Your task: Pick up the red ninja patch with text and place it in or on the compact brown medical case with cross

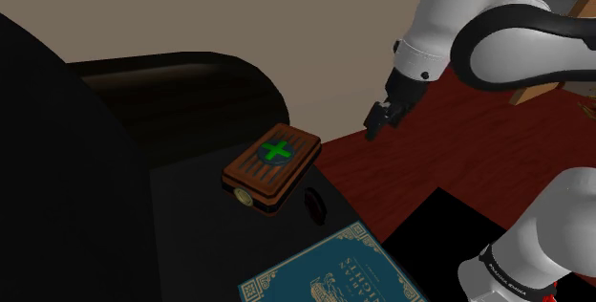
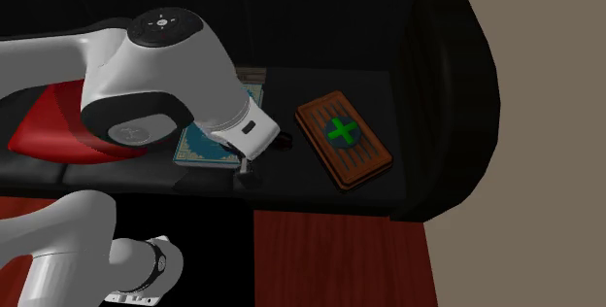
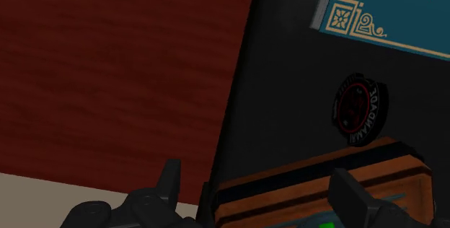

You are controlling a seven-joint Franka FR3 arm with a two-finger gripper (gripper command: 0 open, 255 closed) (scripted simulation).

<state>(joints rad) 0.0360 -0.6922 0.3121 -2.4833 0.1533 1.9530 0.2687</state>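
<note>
Above the edge of a dark couch [image 1: 191,85], we see the gripper [image 1: 375,123] hanging with its fingers spread wide and nothing between them. The round, red-rimmed patch [image 3: 360,110] lies on the seat between the brown case [image 1: 272,164] with its green cross and a teal book [image 1: 334,271], just beside the case.

1. The end effector [image 3: 257,177] has its black fingers apart, clasping nothing.
2. The brown case [image 3: 317,180] lies past them.
3. A round dark patch [image 3: 360,109], red-ringed and lettered, sits just beside the case.
4. A teal book [image 3: 389,10] lies farther off, and a red-brown floor [image 3: 115,75] borders the dark surface [image 3: 288,82].
</note>
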